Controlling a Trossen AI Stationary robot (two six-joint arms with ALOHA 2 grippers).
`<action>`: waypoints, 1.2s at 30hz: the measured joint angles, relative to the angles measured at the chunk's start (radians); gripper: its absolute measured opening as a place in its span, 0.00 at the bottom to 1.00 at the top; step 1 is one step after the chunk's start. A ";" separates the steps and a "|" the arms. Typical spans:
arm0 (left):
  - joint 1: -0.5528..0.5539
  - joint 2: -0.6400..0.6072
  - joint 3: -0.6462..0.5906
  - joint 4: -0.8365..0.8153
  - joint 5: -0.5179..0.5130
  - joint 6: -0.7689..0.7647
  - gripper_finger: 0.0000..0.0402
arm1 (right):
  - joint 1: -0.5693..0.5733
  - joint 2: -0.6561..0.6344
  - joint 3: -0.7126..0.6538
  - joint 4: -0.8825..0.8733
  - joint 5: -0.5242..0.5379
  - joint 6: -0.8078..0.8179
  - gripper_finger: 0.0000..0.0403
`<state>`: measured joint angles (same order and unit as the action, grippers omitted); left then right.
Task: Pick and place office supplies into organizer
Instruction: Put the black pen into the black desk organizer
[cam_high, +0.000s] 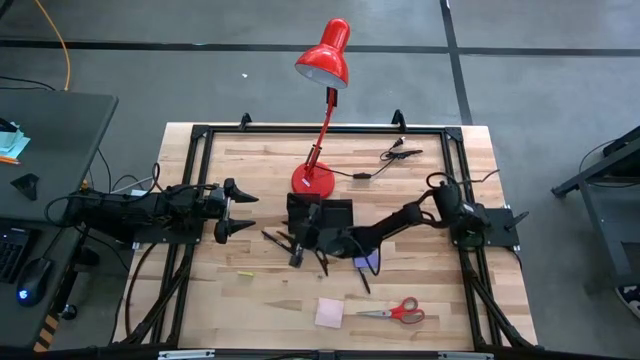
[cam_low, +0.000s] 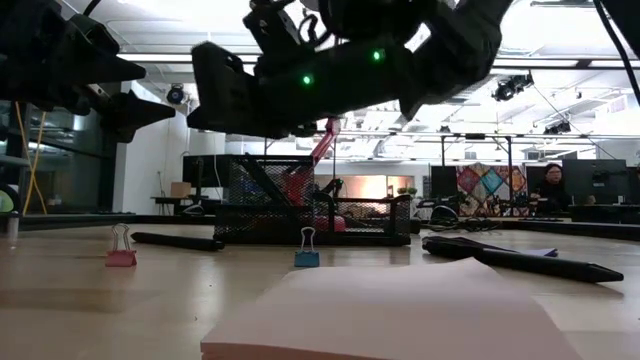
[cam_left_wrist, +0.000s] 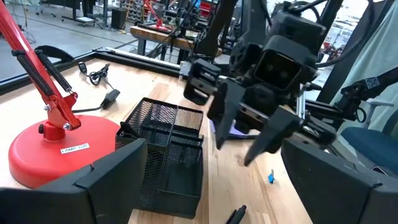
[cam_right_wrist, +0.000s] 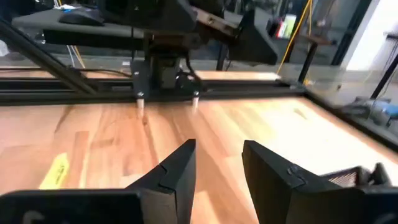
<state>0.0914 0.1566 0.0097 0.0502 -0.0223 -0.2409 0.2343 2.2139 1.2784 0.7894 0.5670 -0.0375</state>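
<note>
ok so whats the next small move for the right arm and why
Probably lower the right pincer onto one of the black pens lying just in front of the organizer. Its fingers stand slightly apart with nothing between them, hovering above the table by the organizer, so a pick looks due. The left pincer waits open at the left.

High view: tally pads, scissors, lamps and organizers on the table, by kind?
Pads: 2 (pink pad, purple pad)
Scissors: 1
Lamp: 1
Organizer: 1
Total: 5
</note>
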 joint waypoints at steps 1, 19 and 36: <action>0.000 0.000 0.000 0.000 0.000 0.000 0.89 | 0.004 0.000 0.007 -0.028 0.005 0.028 0.31; 0.000 0.000 0.000 0.000 0.000 0.000 0.89 | 0.075 0.022 0.033 -0.247 -0.044 0.334 0.31; 0.000 0.000 0.000 0.000 -0.004 0.000 0.89 | 0.068 0.162 0.032 -0.045 -0.040 0.317 0.31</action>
<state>0.0916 0.1566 0.0097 0.0498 -0.0265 -0.2409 0.3019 2.3761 1.3106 0.7441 0.5271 0.2798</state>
